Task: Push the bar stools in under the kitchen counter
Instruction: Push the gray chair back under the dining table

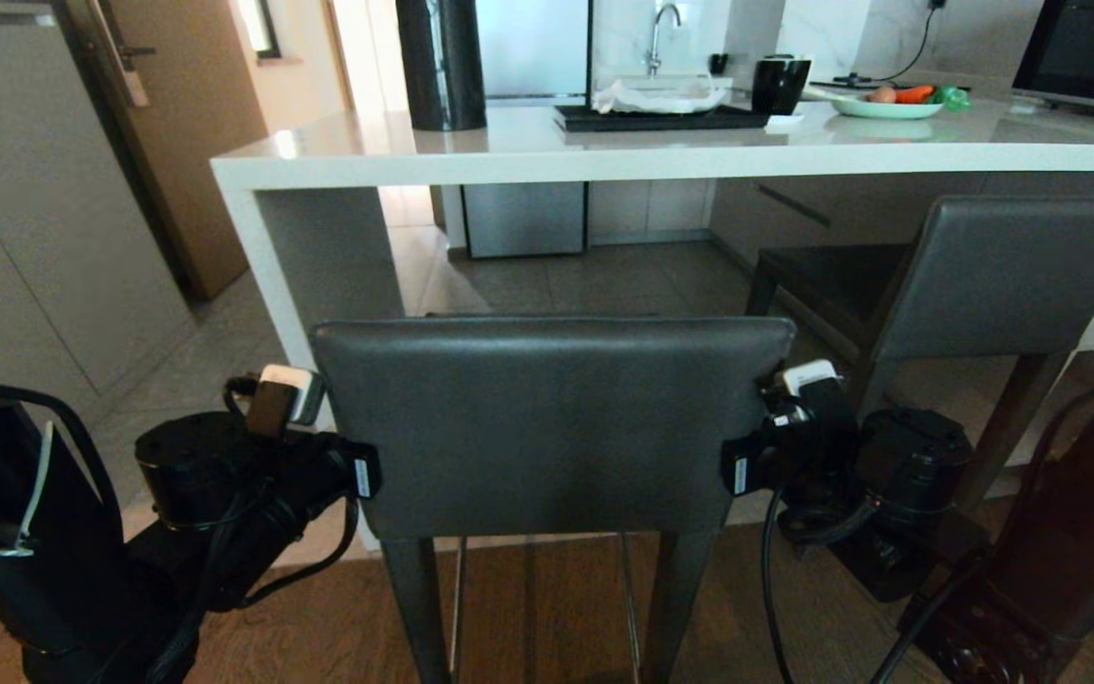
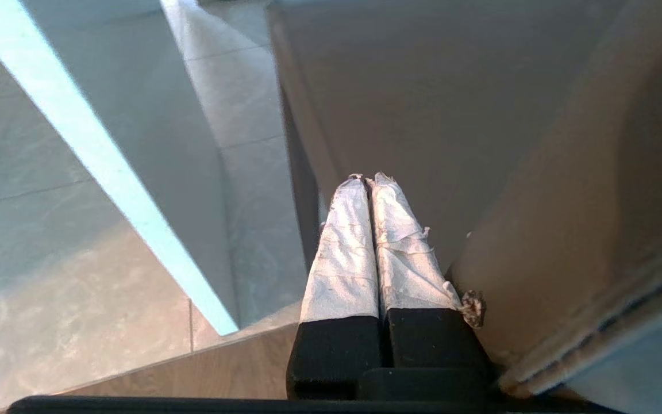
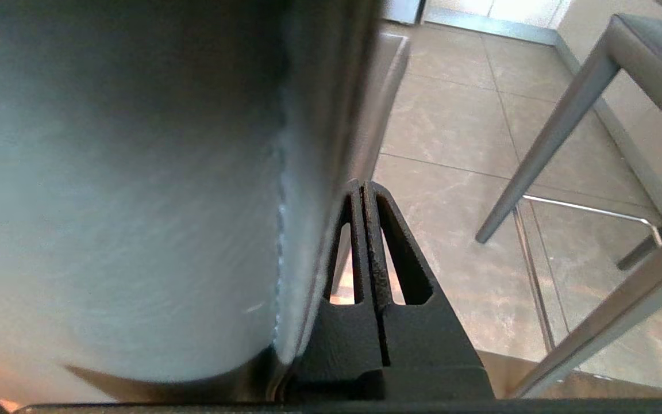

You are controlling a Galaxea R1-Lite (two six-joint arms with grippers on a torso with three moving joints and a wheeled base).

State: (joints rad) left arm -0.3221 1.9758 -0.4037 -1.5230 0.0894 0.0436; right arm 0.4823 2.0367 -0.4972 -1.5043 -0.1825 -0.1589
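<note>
While its backrest faces the robot, the near stool (image 1: 552, 427) points toward the counter (image 1: 604, 157).

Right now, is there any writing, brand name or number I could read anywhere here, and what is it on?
No text here can be read.
Small white labels on the robot's wrists beside the near bar stool: too small to read.
Black mug on the kitchen counter: no marking shows.
Dark screen at the far right: blank.
Wrist views: no writing at all.
</note>
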